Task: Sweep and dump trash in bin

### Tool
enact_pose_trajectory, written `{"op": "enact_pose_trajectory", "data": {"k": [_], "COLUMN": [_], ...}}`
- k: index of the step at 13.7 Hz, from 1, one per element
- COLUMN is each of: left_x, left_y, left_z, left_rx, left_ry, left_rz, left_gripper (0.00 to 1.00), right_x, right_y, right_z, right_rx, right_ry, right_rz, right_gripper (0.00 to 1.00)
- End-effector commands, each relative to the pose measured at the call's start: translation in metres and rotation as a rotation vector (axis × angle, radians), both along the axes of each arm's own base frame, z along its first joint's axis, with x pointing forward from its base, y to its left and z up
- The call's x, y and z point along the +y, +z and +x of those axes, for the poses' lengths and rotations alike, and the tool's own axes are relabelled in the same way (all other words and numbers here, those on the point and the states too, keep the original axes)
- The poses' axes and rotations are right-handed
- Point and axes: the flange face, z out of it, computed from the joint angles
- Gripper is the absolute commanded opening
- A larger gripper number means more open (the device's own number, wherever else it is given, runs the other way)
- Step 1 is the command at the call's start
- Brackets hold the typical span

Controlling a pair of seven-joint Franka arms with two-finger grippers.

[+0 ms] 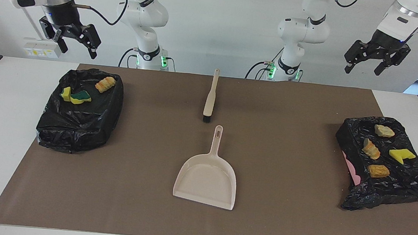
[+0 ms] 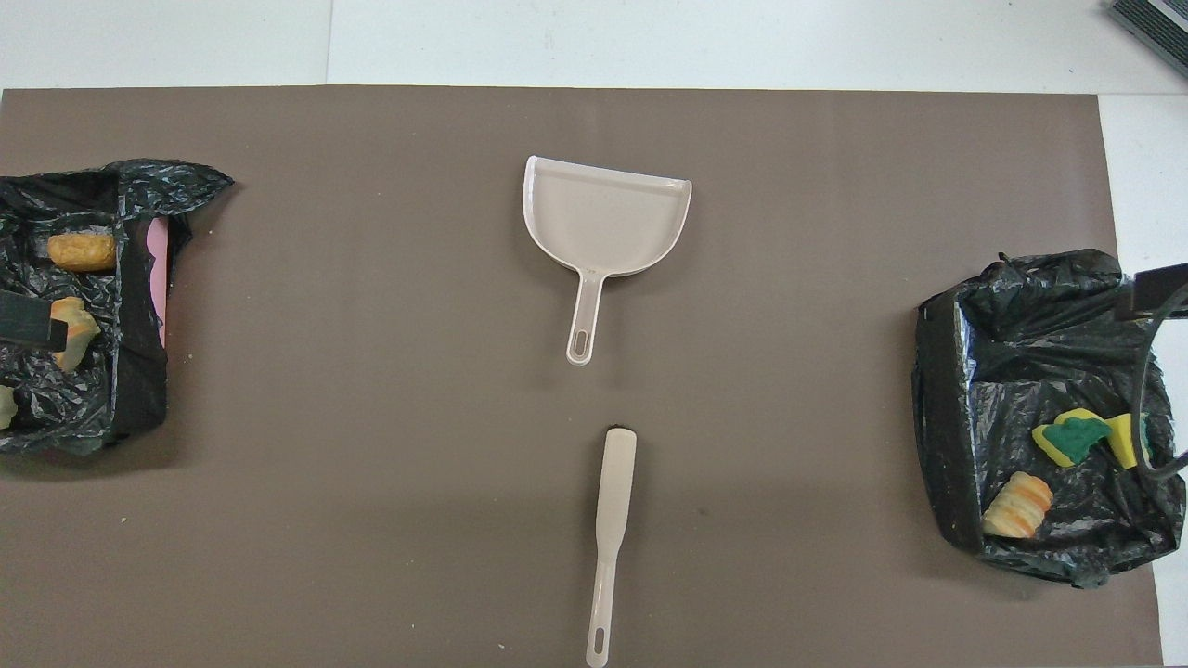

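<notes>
Trash chunks lie in two black-bagged bins. The bin (image 1: 79,129) at the right arm's end holds yellow-and-green pieces (image 1: 79,98) and an orange-striped one (image 1: 105,84). The bin (image 1: 396,187) at the left arm's end holds several beige, orange and yellow chunks (image 1: 378,170). A beige dustpan (image 1: 207,176) lies mid-mat, its handle pointing toward the robots. A beige brush (image 1: 210,98) lies nearer to the robots, bristles toward the pan. My right gripper (image 1: 78,50) hangs open and empty, high over the table's edge by its bin. My left gripper (image 1: 362,69) hangs the same way at its end.
A brown mat (image 1: 300,114) covers most of the white table (image 1: 1,114). A pink patch (image 1: 352,169) shows at the side of the bin at the left arm's end. Tiny crumbs dot the mat near that bin (image 2: 190,355).
</notes>
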Motion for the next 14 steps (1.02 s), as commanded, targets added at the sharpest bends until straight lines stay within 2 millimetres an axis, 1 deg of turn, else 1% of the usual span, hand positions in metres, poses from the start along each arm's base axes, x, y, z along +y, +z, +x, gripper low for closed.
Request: {"op": "enact_pose_trajectory", "data": {"k": [1,2,4,7,8,9,11,12,14], "left_x": [-0.001,-0.002,-0.004,-0.011,-0.010,-0.005,0.007,0.016,0.017], "left_y": [0.000,-0.001,-0.001,-0.002,-0.003,-0.003,-0.003,-0.004,-0.004], "left_z": [-0.007,-0.007,-0.006,-0.009,-0.009,-0.009,-0.009,-0.008,-0.008], "left_rx": [-0.001,0.001,0.001,0.013,0.019,0.021,0.020,0.022,0.017], "left_ry": [-0.016,-0.020,-0.022,-0.036,-0.036,-0.042,-0.069,-0.062,-0.074], "left_rz": [-0.017,-0.018,-0.020,-0.040,-0.040,-0.040,-0.042,-0.042,-0.041], "left_gripper": [1.00,1.00,1.00,1.00,1.00,1.00,1.00,1.00,1.00], "right_x": [0.004,-0.002,-0.002,-0.008,-0.006,-0.003,-0.006,-0.005,0.001], "right_y": [0.001,0.000,0.001,0.000,0.000,0.000,0.001,0.001,0.000], "right_z": [-0.005,-0.006,-0.007,-0.009,-0.009,-0.008,-0.009,-0.009,-0.009], "right_rx": [-0.003,0.000,0.001,0.003,0.003,0.003,0.006,0.003,0.009], "right_ry": [0.009,0.002,0.002,-0.009,-0.006,0.000,-0.009,-0.013,0.006], "right_rz": [0.016,0.016,0.020,0.024,0.021,0.020,0.022,0.020,0.015], "right_gripper": [1.00,1.00,1.00,1.00,1.00,1.00,1.00,1.00,1.00]}}
